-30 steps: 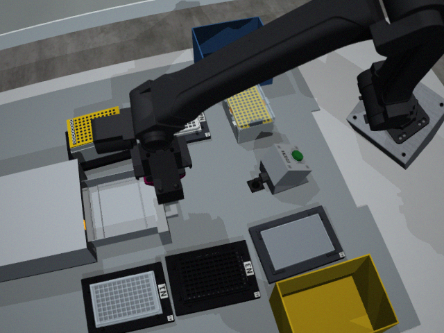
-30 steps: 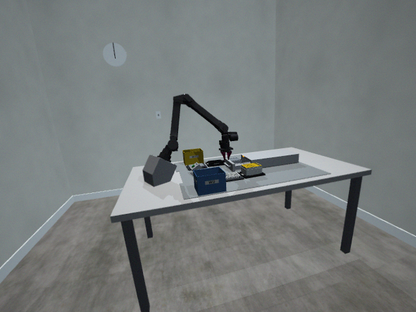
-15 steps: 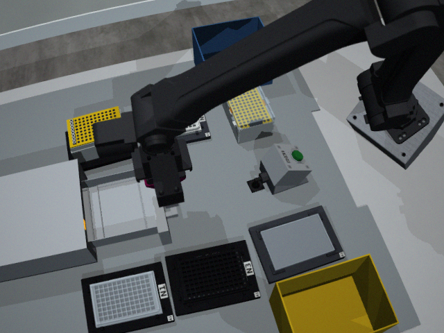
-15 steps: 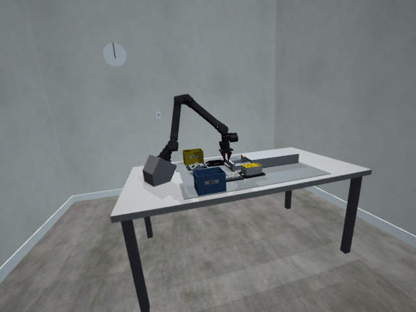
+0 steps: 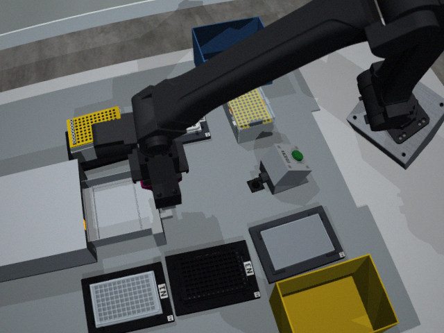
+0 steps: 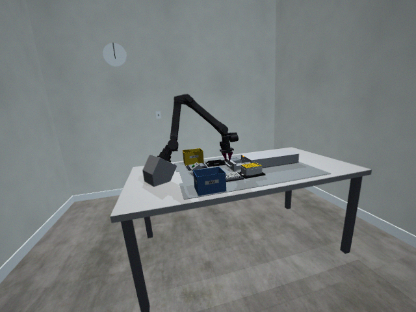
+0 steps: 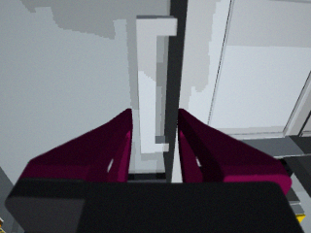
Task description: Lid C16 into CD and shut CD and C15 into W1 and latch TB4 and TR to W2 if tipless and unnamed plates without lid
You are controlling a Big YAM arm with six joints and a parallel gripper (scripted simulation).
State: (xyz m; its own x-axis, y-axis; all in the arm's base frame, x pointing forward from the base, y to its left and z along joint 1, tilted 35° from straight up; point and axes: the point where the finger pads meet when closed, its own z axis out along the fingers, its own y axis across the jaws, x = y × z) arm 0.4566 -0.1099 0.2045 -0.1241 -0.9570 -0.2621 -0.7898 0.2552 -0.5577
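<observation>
The cooler CD (image 5: pixel 39 215) stands at the left with its drawer (image 5: pixel 121 211) pulled out and empty. My gripper (image 5: pixel 164 202) hangs over the drawer's front. In the wrist view its magenta fingers stand partly open on either side of the drawer's pale handle (image 7: pixel 153 87), with gaps on both sides. The clear plate (image 5: pixel 124 297) lies in nest N1. The black plate (image 5: pixel 211 275) lies in nest N3 without a lid. The grey lid (image 5: pixel 297 241) lies on the lid park.
The yellow bin W1 (image 5: pixel 333 297) stands at the front right and the blue bin W2 (image 5: pixel 225 35) at the back. Tip box TB4 (image 5: pixel 250 109) stands between W2 and the green DONE key (image 5: pixel 297 155). Tip rack TR (image 5: pixel 91 125) shows tips along its left edge. Another plate (image 5: pixel 195 127) lies partly hidden under my arm.
</observation>
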